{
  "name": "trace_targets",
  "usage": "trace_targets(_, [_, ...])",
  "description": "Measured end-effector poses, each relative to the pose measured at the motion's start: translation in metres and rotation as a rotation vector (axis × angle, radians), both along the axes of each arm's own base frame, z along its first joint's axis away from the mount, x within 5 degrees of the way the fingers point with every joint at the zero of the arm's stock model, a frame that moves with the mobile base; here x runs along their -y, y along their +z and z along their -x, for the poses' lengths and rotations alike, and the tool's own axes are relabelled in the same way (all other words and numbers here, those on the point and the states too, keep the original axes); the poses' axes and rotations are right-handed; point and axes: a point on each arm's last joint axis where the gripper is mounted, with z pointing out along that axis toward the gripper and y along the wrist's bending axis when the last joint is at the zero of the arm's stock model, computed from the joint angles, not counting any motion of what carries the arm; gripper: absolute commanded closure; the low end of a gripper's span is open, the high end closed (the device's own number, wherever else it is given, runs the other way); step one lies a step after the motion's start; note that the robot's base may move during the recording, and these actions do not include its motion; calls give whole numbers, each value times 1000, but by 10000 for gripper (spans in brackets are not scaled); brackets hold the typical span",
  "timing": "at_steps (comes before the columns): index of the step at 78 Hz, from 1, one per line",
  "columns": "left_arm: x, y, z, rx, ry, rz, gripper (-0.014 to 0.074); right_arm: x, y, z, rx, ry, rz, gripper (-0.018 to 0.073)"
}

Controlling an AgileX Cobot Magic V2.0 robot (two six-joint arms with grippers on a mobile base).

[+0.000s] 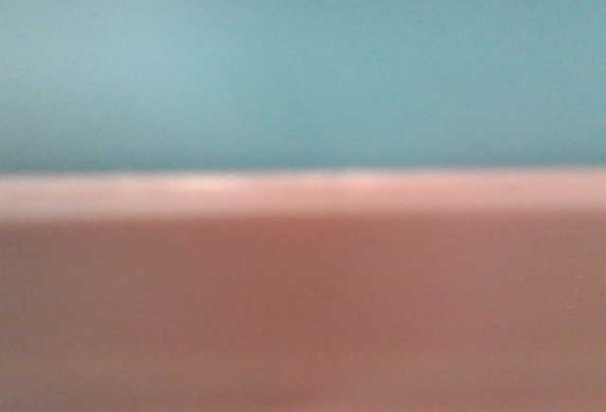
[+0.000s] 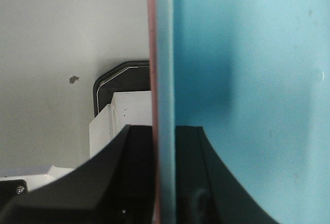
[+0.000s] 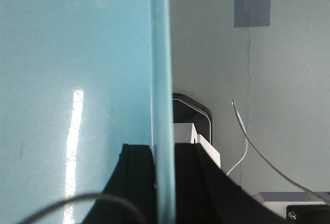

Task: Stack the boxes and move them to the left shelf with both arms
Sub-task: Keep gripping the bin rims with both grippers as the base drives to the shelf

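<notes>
**A:** Item one — the blue box (image 2: 247, 80)?

**B:** Light sky-blue plastic, smooth and slightly glossy. In the left wrist view its inner wall fills the right half of the frame, and its rim runs top to bottom down the centre. In the right wrist view it fills the left half, with a bright streak of glare at lower left.

**A:** Item two, the pink box (image 1: 303, 308)?

**B:** Salmon, matte. The front view, badly blurred, shows it across the lower half with a paler rolled rim at mid-frame and blue above. In the left wrist view only a thin salmon edge shows, pressed against the outer side of the blue rim; the right wrist view shows no pink.

**A:** The left gripper (image 2: 165, 183)?

**B:** Black fingers (image 2: 103, 183) at bottom centre, one each side of the doubled rim — clamped on both boxes.

**A:** The right gripper (image 3: 165, 183)?

**B:** Black fingers (image 3: 206, 188) straddling the blue rim at bottom centre, closed on it.

**A:** Surroundings?

**B:** Pale surface below in both wrist views; a grey patch (image 3: 252, 0) at upper right and thin wires (image 3: 258, 152) on the right side. Shelf not visible.
</notes>
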Motion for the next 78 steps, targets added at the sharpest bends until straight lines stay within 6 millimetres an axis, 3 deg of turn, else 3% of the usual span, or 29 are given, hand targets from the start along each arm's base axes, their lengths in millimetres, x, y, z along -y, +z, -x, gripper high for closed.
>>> trace_targets(78, [0, 0, 0, 0, 0, 3, 599, 0, 0, 0, -1, 0, -1, 506])
